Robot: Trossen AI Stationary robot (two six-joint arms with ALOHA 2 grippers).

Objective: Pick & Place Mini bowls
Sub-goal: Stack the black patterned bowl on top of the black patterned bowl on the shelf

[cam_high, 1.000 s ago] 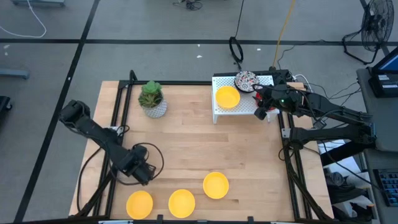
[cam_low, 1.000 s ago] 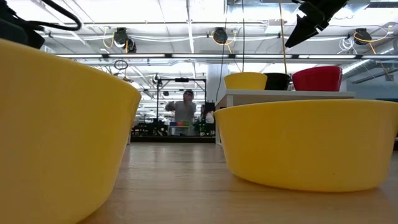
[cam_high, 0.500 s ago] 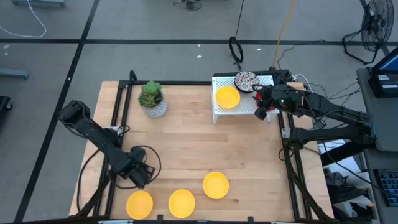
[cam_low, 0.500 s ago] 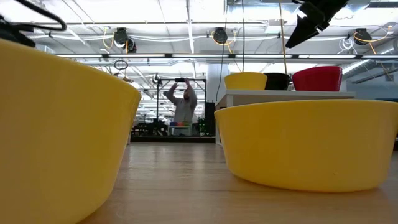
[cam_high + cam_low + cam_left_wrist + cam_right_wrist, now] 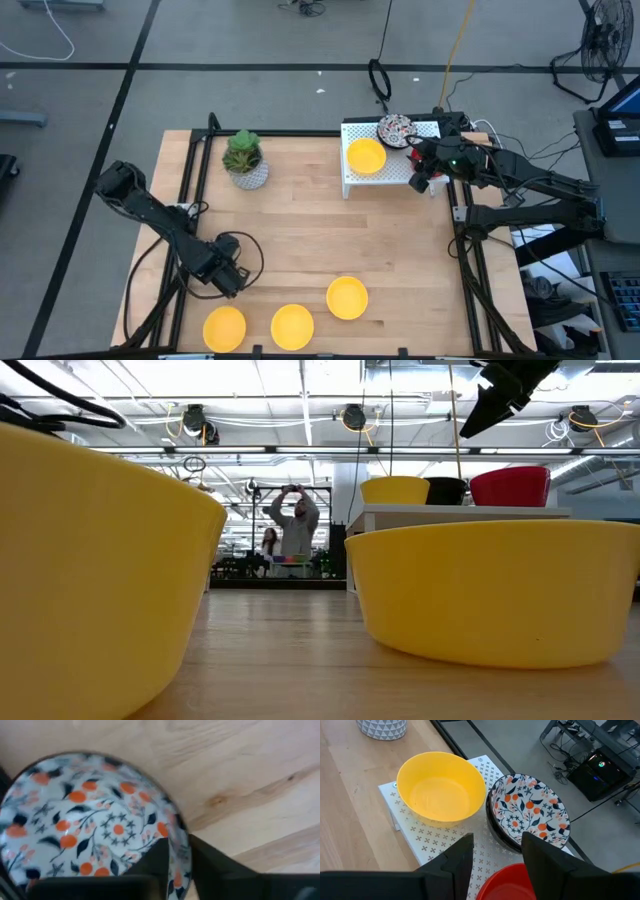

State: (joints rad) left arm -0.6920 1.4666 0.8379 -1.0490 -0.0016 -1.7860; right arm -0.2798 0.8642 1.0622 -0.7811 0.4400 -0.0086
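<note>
Mini bowls (image 5: 291,324) sit on wooden table (image 5: 300,240); workshop behind.

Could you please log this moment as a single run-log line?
left gripper: pinching floral bowl rim | right gripper: open, above white rack

Three bowls (image 5: 291,324) in row along table (image 5: 300,240) front.

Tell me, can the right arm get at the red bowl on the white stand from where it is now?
Probably yes. The right end effector hangs open just above the white stand, with the red bowl right under its fingers. Nothing sits between them; the yellow bowl and patterned bowl lie beside.
</note>
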